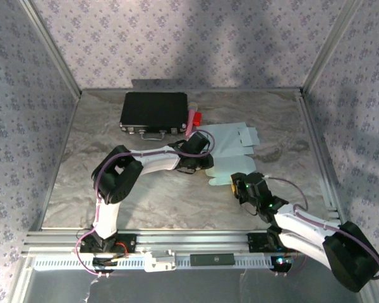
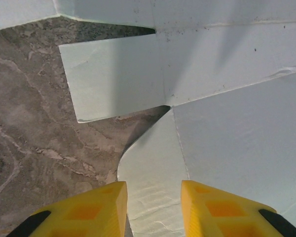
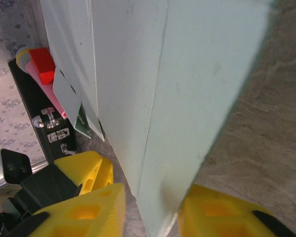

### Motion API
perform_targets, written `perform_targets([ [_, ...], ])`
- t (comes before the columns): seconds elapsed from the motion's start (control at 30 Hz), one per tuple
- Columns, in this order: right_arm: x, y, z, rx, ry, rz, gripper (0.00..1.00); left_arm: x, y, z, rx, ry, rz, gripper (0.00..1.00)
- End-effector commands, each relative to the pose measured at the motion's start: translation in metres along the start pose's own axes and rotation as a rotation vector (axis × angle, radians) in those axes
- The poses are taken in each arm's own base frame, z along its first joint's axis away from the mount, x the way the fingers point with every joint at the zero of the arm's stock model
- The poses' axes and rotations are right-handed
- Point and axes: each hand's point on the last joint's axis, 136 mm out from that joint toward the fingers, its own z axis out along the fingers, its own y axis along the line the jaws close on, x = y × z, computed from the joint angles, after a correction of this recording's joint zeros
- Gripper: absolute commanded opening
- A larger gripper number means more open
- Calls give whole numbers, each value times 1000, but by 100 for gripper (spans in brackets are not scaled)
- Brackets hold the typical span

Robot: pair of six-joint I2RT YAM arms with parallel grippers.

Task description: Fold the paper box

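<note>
The paper box (image 1: 232, 144) is a pale light-blue flat blank with flaps, lying on the marbled table right of centre. My left gripper (image 1: 203, 165) is at its near-left corner. In the left wrist view its yellow fingers (image 2: 96, 210) stand apart and a rounded flap of the paper box (image 2: 153, 163) lies between them. My right gripper (image 1: 227, 179) is at the blank's near edge. A creased panel of the paper box (image 3: 187, 98) runs down between the right gripper's (image 3: 153, 197) jaws, with a gap still showing beside its left finger (image 3: 89, 212).
A black rectangular case (image 1: 153, 110) lies at the back of the table, with a red and pink object (image 1: 194, 118) at its right end, close to the blank. Patterned walls and metal rails enclose the table. The left gripper's yellow fingers (image 3: 86, 170) sit close beside the right gripper.
</note>
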Motion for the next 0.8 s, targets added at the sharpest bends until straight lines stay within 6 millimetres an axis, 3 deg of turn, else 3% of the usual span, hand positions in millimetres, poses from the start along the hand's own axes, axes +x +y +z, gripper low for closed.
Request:
perform_targets([
  [0.0,-6,1,2,-7,-30,-18,30,7,-2,4,4,21,4,35],
  [0.03,-7,1,3,-5,-34,-22,29,8,-2,4,4,21,5,35],
  [0.23,-10,-1,5,27,-53,-25,0,6,-7,-2,16,11,6,34],
  [0.37,-14,7,-2,34,-77,-31,0,-3,-21,-28,42,-45,15,40],
  [0.47,-14,22,-12,19,-80,-43,0,-17,-27,-58,74,-103,-1,48],
  [0.63,-8,45,-22,-5,-18,-7,0,-48,-21,-95,188,-167,-136,61],
  [0.77,-2,68,-30,-42,21,20,0,-60,-16,-107,271,-204,-244,68],
])
